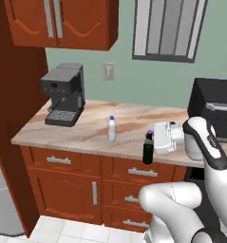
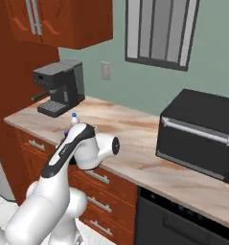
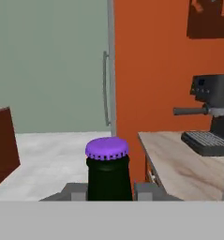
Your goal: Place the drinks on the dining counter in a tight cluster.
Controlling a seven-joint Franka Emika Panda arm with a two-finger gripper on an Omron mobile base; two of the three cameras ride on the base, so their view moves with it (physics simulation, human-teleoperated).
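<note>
the gripper (image 3: 110, 191) is clamped on the neck of the dark green bottle (image 1: 147, 151) with purple cap (image 3: 107, 148), held off the front edge of the marble counter (image 1: 81, 133). the left base view alone shows the white bottle (image 1: 112, 129) standing clear; the coffee machine (image 1: 63, 94) sits behind.

A dark green bottle (image 3: 109, 180) with purple cap (image 3: 107, 148), a white bottle (image 1: 112, 129) with blue cap, beige rust-veined counter (image 1: 86, 128).
</note>
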